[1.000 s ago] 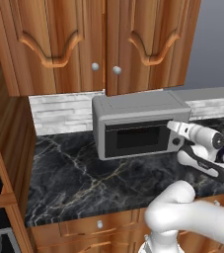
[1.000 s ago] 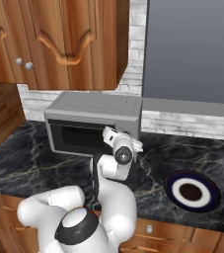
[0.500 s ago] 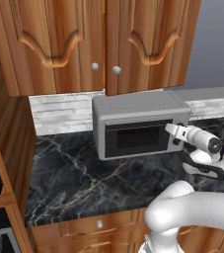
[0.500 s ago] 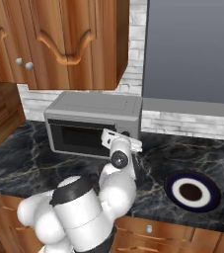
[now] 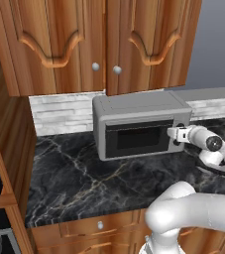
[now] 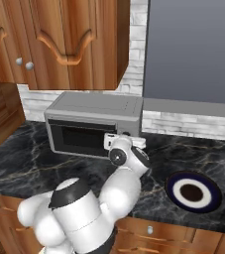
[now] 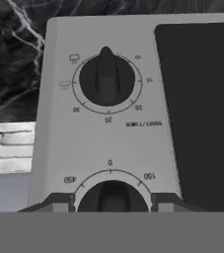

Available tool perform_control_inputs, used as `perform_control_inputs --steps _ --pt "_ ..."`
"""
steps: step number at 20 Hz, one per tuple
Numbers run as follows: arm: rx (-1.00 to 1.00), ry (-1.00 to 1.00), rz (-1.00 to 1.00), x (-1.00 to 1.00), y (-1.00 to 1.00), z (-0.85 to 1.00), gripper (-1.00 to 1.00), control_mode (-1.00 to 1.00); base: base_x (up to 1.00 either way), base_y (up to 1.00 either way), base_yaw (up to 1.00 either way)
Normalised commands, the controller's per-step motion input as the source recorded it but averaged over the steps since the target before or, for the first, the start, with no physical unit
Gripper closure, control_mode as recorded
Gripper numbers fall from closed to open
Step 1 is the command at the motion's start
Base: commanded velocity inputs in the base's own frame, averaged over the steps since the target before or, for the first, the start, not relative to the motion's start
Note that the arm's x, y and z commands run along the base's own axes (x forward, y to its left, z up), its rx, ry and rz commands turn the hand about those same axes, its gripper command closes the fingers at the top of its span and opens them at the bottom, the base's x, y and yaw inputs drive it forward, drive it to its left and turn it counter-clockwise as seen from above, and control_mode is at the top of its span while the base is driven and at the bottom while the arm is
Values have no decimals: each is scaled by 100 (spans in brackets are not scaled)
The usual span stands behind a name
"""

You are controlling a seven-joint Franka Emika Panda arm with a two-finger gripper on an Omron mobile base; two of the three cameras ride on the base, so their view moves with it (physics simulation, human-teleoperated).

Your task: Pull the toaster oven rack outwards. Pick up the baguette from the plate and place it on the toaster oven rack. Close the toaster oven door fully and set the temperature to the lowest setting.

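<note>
We're on the last step: door shut, parted empty gripper (image 7: 112,207) straddling the black temperature knob (image 7: 112,198) on the boxy grey toaster oven (image 5: 134,106), far on the counter. Next: clench, twist to lowest.

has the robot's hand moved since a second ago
Yes. The hand has closed in on the black knobs at the right end of the boxy grey metal toaster oven, from farther right of it.
</note>
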Motion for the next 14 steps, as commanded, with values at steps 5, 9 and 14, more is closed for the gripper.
perform_control_inputs --steps 5,9,14 --pt "-52 -31 18 0 0 0 100 -100 0 0 0" --pt "-51 -33 20 0 0 0 100 -100 0 0 0" --pt "-50 -32 22 0 0 0 100 -100 0 0 0"
